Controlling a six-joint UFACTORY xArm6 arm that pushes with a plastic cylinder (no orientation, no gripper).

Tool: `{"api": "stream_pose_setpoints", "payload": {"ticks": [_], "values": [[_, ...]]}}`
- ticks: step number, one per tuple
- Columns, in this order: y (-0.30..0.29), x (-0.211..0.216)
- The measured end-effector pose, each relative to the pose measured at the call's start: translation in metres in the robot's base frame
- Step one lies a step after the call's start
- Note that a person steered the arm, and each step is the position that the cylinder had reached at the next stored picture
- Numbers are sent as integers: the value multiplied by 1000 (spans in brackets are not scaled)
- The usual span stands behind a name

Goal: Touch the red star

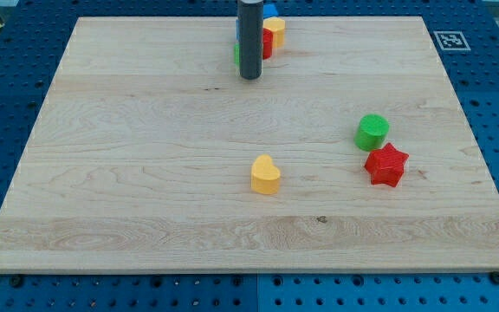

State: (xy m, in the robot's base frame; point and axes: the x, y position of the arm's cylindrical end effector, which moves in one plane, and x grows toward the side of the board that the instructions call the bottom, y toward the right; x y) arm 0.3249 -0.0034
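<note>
Trouble could come if my tip (249, 77), a bare rod holding nothing, far from the red star (385, 165), bumps the green cylinder (372, 132) touching it.

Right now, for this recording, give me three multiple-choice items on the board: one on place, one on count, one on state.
1. Where is the red star?
A. the view's top left
B. the view's right, just below the green cylinder
C. touching the yellow heart

2. How many blocks lie apart from the cluster at the view's top?
A. one
B. three
C. six

3. Is my tip touching the red star?
A. yes, pressed on it
B. no, it is far off by the top cluster
C. it is out of view

Answers: 1 B, the star sits right under the green cylinder; 2 B, only star, cylinder and heart lie apart; 3 B, bare board separates them.
</note>
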Motion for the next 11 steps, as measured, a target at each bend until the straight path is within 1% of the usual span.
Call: {"api": "stream_pose_setpoints", "payload": {"ticks": [2, 3, 4, 5, 6, 7, 8, 9, 10, 11], "values": [[-2, -13], [-12, 6], [-2, 49], [79, 50], [177, 79], [270, 117], [288, 152], [239, 161], [196, 162], [193, 162]]}}
